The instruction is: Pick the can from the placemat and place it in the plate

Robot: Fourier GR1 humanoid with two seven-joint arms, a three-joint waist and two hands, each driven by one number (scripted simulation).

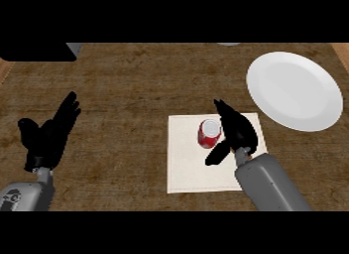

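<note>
The open right hand (236,130) hides the right side of the red-and-white metal can (209,133) on the white rectangular placemat (186,168); the left hand (49,134) rests open.

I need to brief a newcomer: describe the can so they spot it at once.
On the brown counter lies a pale placemat, below and left of the white plate. The can stands on the placemat's upper part, just left of the right hand. It is the only red thing there.

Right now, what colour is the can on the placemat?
Red with a pale silvery top: the can, seen in the head view, beside the right hand.
</note>
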